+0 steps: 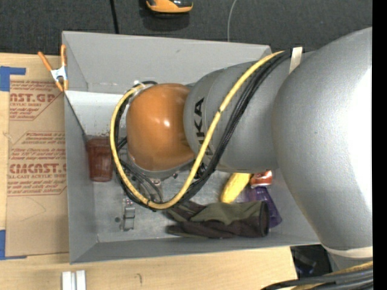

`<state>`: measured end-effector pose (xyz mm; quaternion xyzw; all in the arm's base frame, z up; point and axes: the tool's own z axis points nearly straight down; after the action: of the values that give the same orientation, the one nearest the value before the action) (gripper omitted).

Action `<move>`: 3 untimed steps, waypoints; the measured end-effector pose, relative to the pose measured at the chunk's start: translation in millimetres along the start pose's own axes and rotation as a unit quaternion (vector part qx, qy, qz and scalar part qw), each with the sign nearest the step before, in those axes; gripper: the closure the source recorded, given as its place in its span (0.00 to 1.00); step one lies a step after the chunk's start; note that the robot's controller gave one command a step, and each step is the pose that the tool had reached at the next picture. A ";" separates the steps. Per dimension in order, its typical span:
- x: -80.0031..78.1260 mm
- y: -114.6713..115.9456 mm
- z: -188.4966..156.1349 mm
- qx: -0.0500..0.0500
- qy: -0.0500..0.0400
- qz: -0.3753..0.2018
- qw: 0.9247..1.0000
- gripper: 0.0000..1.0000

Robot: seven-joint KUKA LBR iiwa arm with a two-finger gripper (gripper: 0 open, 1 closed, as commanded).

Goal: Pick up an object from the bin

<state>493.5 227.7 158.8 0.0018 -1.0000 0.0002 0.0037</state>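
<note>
Grey metal bin (78, 222), floor largely covered by the arm (314, 132). Hung low over the left half, orange wrist cover (154, 125) masking the gripper (145, 185); could not tell whether released or clenched. Nearest: a brown-red block (100, 159) just beside, against the left wall, and a small grey metal piece (127, 216) just below. Farther right, a yellow piece (234, 186) and a dark crumpled cloth (221, 219). Judged as the reach-in step, nothing seen held, target unclear. Called next for settling round one thing, clamping, then lifting straight up clear of the walls.
</note>
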 end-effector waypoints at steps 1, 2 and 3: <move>-2.2 -1.2 -4.6 -0.001 -0.004 0.001 1.000 0.00; -5.4 -2.7 -60.7 0.001 -0.002 -0.007 1.000 0.00; -11.3 -3.9 -137.6 0.000 -0.004 -0.018 1.000 0.00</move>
<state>505.8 223.9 296.3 0.0197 -0.9998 0.0004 0.0001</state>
